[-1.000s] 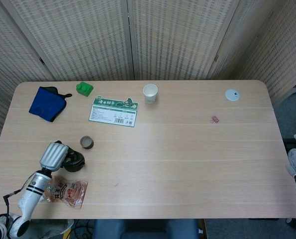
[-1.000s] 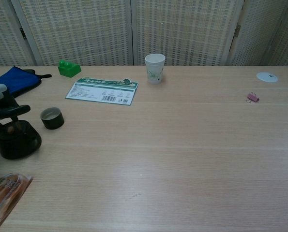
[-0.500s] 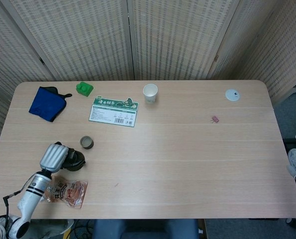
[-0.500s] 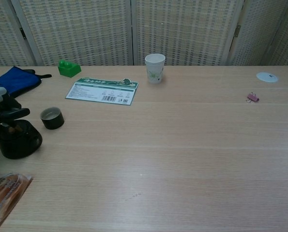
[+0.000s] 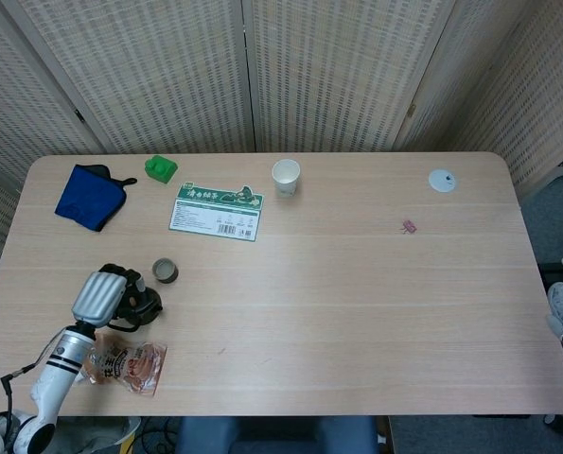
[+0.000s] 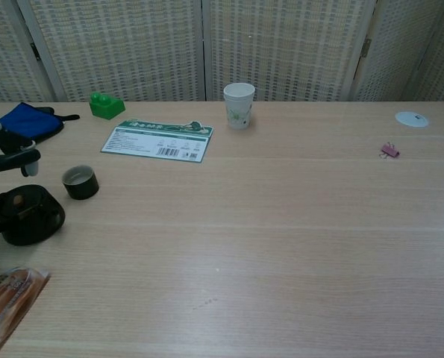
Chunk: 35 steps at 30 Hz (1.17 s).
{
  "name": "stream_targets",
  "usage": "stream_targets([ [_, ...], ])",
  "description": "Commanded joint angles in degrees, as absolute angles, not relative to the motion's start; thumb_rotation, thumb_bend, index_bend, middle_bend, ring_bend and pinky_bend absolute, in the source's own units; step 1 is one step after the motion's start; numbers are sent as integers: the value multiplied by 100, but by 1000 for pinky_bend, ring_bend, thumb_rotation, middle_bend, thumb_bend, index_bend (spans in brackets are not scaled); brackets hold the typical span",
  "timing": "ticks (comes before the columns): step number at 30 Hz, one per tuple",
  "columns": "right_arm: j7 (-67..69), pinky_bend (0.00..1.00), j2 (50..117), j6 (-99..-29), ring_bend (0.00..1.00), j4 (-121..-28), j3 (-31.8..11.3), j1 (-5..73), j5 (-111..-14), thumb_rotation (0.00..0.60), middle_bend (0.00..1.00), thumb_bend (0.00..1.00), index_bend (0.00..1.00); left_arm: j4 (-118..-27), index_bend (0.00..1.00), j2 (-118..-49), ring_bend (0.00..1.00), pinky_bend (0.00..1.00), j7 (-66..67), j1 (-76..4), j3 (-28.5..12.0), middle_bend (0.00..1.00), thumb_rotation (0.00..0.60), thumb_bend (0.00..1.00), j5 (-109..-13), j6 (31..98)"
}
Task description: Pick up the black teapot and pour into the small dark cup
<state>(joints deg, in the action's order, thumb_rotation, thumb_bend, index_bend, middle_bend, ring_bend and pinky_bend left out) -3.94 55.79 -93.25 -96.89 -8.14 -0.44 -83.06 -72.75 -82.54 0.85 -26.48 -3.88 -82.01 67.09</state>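
The black teapot [image 6: 29, 217] stands upright near the table's front left corner, and in the head view the teapot [image 5: 145, 305] shows partly behind my hand. The small dark cup [image 6: 80, 182] sits just behind and to the right of it, also seen as the cup [image 5: 166, 271] from above. My left hand [image 5: 98, 299] is at the teapot's left side. Its fingers [image 6: 11, 159] are spread and raised above the pot, not touching the lid. A dark curve at the pot's left edge may be its handle or the thumb. The right hand is out of sight.
A snack packet [image 5: 130, 364] lies at the front edge beside my left forearm. Farther back are a blue cloth [image 5: 90, 195], a green block [image 5: 161, 168], a printed card [image 5: 216, 213] and a paper cup [image 5: 286, 176]. A pink clip [image 5: 410, 226] and white disc [image 5: 442, 181] lie far right.
My left hand's fingers have opened wider. The teapot has stayed in place.
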Motion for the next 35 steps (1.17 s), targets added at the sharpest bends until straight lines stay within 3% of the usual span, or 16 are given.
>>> stream_targets([
  [1,-365,248,5561,-9262,172,-9670,-776,-20,-8359,600,235,95,239,-7605,504,-8083,395,273,314,-2554,-517,472,0,139,-7990,6834],
  [4,-313,248,5542,-9124,172,-9625,-706,27,-8440,600,235,96,239,-8002,501,-7913,395,272,630,-2455,-584,472,0,139,-7761,6904],
  [7,-255,249,5550,-9044,172,-9566,-639,75,-8580,600,235,99,239,-8388,488,-7748,395,272,855,-2331,-627,472,46,140,-7580,7034],
  [10,-188,249,5597,-8972,172,-9495,-560,126,-8748,600,236,116,239,-8666,483,-7630,395,272,983,-2196,-655,473,168,159,-7482,7231],
  [15,-153,249,5733,-8832,172,-9433,-436,213,-8954,600,242,146,238,-9027,483,-7475,395,272,1166,-1928,-625,472,264,166,-7454,7630],
  [22,-226,250,5980,-8856,193,-9386,-339,224,-9107,600,306,165,280,-9296,481,-7357,395,272,1199,-1556,-451,472,279,166,-7824,8238],
  [35,-190,250,6185,-8716,204,-9319,-258,240,-9013,600,313,167,313,-9526,476,-7372,395,268,1347,-1043,-157,472,291,166,-8332,8875],
])
